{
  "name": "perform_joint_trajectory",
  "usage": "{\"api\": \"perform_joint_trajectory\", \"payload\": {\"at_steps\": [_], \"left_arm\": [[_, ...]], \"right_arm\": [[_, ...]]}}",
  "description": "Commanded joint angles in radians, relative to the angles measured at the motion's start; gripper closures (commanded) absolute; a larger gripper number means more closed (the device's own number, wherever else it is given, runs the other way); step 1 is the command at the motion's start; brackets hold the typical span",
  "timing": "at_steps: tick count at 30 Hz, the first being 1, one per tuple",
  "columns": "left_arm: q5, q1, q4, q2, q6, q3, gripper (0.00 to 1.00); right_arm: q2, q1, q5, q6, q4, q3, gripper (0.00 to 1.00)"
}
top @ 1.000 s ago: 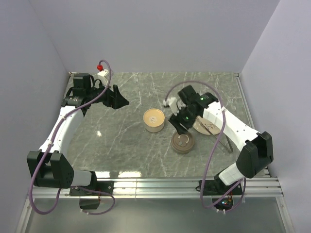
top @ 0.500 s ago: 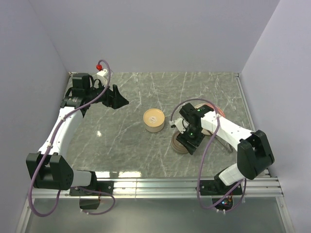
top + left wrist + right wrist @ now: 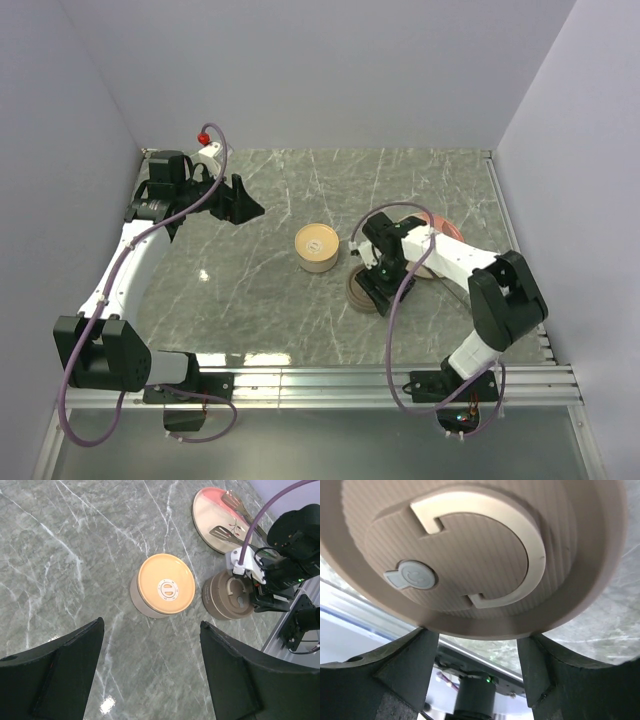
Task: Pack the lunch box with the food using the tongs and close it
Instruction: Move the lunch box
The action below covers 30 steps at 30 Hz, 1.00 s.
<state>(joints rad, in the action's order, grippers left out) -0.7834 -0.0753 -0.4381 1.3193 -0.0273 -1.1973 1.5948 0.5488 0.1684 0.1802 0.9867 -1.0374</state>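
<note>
Right hand (image 3: pixel 378 292) has dropped low onto the brown container (image 3: pixel 229 596), where a second ago it hung higher above it. The left hand (image 3: pixel 243 207) has not stirred. It hangs high over the far-left bench (image 3: pixel 250 300), fingers spread, holding nothing.

In the right wrist view the fingers (image 3: pixel 402 672) stand spread at the near rim of the ribbed lid (image 3: pixel 470 555), with its pale C-shaped handle (image 3: pixel 520 545) well beyond them. The lid is wider than the gap between them, so nothing is pinched.

The tongs (image 3: pixel 226 532) lie on the plate, untouched. A second round container with a yellow top (image 3: pixel 166 584) stands just beside the brown one. No food shows anywhere, so it may be inside a container, though the pictures cannot say.

The likeliest trouble, as I judge it:

- **Poor grip:** the hand sits at the rim, not over the handle. If it closes here it could skate off the smooth edge, or catch only a lip and tip the lid.
- **Sliding:** nothing steadies the container (the other arm is far off), so a sideways press may push it into its yellow-topped neighbour or toward the near rail.
- **Cable:** the right arm's cable loops low beside the plate and could snag the tongs as the arm lifts.
</note>
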Motion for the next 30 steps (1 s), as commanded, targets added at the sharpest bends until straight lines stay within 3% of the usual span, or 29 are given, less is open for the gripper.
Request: {"api": "perform_joint_trajectory", "payload": {"at_steps": [1, 9, 22, 27, 28, 30], "left_arm": [[0.01, 0.003, -0.001, -0.023, 0.003, -0.015, 0.17], [0.012, 0.003, 0.004, -0.029, 0.003, -0.012, 0.18], [0.022, 0.003, 0.006, -0.012, -0.005, -0.013, 0.16], [0.053, 0.011, 0.006, -0.003, -0.029, -0.016, 0.12], [0.052, 0.014, 0.006, 0.0, -0.033, -0.024, 0.01], [0.068, 0.022, 0.007, 0.014, -0.049, -0.033, 0.01]], "right_arm": [[0.037, -0.03, -0.032, -0.065, -0.14, -0.061, 0.3], [0.148, -0.121, 0.0, -0.111, -0.177, -0.179, 0.3], [0.234, -0.118, 0.052, -0.081, -0.161, -0.311, 0.35], [0.157, -0.125, 0.034, -0.061, -0.161, -0.276, 0.31], [0.137, -0.128, 0.034, -0.051, -0.163, -0.273, 0.3], [0.077, -0.144, 0.045, -0.038, -0.161, -0.277, 0.26]]}}
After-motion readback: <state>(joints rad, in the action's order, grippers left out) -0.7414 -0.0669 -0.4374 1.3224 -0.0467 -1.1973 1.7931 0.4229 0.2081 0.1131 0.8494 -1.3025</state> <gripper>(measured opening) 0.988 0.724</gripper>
